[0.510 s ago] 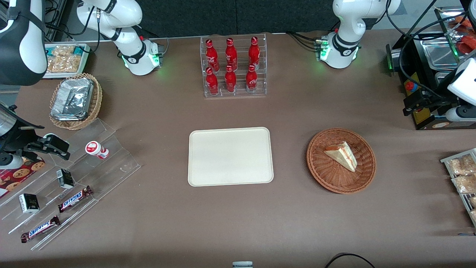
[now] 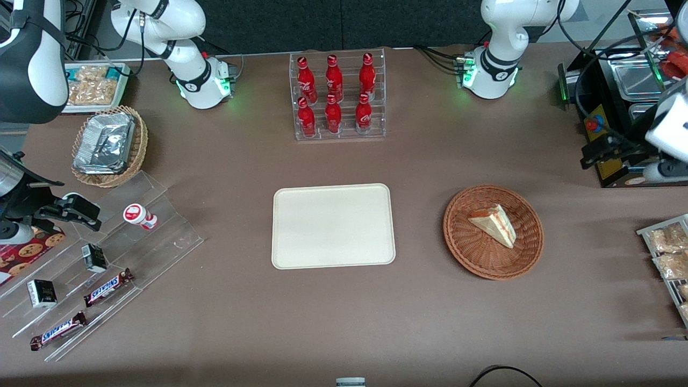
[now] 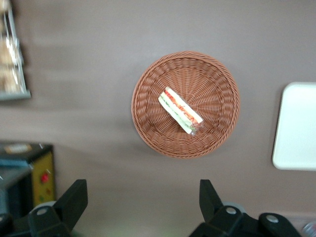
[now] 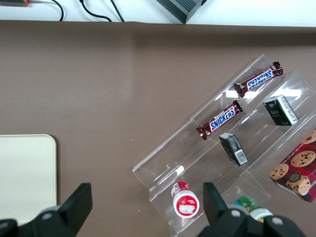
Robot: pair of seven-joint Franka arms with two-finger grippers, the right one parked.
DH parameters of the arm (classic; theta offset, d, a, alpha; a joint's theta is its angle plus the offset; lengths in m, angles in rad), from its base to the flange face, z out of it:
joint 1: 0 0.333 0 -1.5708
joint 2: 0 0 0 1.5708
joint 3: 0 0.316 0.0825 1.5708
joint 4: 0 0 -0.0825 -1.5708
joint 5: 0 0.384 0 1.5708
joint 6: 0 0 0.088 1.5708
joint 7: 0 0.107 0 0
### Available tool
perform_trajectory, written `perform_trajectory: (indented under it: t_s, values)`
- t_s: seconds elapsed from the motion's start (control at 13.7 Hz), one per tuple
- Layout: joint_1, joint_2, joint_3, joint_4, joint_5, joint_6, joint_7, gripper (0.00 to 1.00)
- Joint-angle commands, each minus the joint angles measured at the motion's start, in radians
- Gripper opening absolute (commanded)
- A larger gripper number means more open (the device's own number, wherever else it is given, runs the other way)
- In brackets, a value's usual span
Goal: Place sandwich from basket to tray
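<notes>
The sandwich (image 2: 495,224), a pale bread wedge with red and green filling at its edge, lies in the round reddish-brown wicker basket (image 2: 473,252). The left wrist view looks down on the sandwich (image 3: 179,110) and the basket (image 3: 148,123). The cream-white tray (image 2: 333,226) lies flat in the middle of the table, and its rounded edge (image 3: 296,126) shows in the wrist view. My left gripper (image 2: 594,153) (image 3: 142,187) hangs open and holds nothing. It is high above the table toward the working arm's end, farther from the front camera than the basket.
A clear rack of red bottles (image 2: 337,97) stands near the arm bases. A black machine (image 2: 618,97) and packaged snacks (image 2: 666,252) sit at the working arm's end. Acrylic racks with candy bars (image 2: 102,269) and a foil-lined tan basket (image 2: 107,145) lie toward the parked arm's end.
My left gripper and wrist have shifted slightly above the black machine. The sandwich, basket and tray have not moved.
</notes>
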Motion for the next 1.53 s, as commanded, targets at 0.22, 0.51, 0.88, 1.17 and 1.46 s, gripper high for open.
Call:
perform_trajectory:
  t_s: [0.22,0.51,0.88,1.17,1.46]
  values:
    - [-0.044,0.194,-0.001,-0.057,-0.026,0.206,-0.550,1.00]
    - [-0.105,0.311,-0.001,-0.120,-0.025,0.394,-0.786,1.00]
    - [-0.110,0.346,-0.013,-0.280,-0.023,0.645,-0.860,1.00]
    - [-0.110,0.349,-0.013,-0.397,-0.023,0.759,-0.863,1.00]
    - [-0.110,0.397,-0.013,-0.405,-0.023,0.783,-0.866,0.99]
